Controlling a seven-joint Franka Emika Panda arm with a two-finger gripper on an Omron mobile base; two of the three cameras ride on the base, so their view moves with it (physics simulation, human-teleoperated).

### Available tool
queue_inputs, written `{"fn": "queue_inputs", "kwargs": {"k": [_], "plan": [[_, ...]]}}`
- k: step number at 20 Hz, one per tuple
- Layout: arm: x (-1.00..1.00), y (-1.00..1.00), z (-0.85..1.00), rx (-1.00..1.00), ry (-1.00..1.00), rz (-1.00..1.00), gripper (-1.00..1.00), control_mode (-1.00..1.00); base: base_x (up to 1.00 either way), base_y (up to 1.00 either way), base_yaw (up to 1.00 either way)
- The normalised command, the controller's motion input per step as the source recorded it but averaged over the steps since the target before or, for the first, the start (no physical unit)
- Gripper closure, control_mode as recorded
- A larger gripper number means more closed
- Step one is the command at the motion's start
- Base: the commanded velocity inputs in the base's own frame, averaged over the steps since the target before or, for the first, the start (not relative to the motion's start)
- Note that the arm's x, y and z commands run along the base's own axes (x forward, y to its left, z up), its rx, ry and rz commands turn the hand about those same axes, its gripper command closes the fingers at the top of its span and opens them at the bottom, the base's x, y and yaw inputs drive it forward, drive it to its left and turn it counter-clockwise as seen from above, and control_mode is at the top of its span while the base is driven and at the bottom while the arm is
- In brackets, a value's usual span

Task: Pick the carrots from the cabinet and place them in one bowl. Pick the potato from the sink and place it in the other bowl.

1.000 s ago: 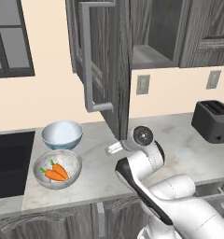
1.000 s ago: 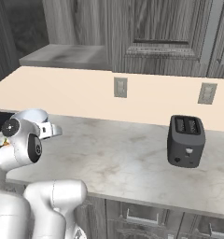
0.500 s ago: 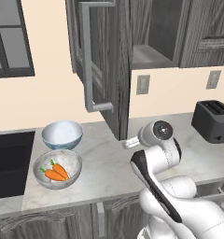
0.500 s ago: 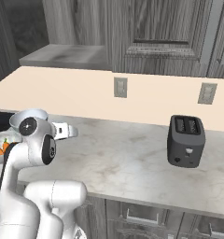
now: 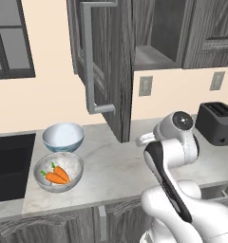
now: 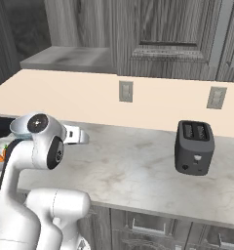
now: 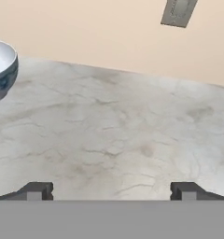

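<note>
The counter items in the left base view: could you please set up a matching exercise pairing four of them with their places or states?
Things:
1. carrots
2. pale blue-white bowl
3. toaster
4. cabinet door

Places or states:
A. swung open above the counter
B. far right of the counter, by the wall
C. empty, behind the mottled bowl
D. lying in the mottled bowl

Pairs: 1-D, 2-C, 3-B, 4-A

Two base cameras flank the arm, sharing the counter [image 5: 111, 166]; hand camera looks low across it
</note>
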Motion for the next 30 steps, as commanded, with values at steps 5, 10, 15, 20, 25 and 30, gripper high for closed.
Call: {"fn": "queue_inputs", "kwargs": {"k": [5, 10, 15, 20, 25, 30], "plan": [[-0.75, -0.09, 0.0, 0.0, -0.04, -0.03, -1.0, -1.0, 0.0, 0.0, 0.0], [-0.77, -0.02, -0.01, 0.0, -0.09, 0.0, -1.0, -1.0, 0.0, 0.0, 0.0], [-0.4, -0.06, -0.25, -0.03, -0.09, 0.0, -1.0, -1.0, 0.0, 0.0, 0.0], [-0.23, -0.11, -0.52, -0.04, -0.09, 0.0, -1.0, -1.0, 0.0, 0.0, 0.0], [-0.3, -0.07, -0.63, 0.0, -0.1, 0.0, -1.0, -1.0, 0.0, 0.0, 0.0], [-0.43, -0.02, -0.68, 0.0, -0.12, 0.0, -1.0, -1.0, 0.0, 0.0, 0.0]]}}
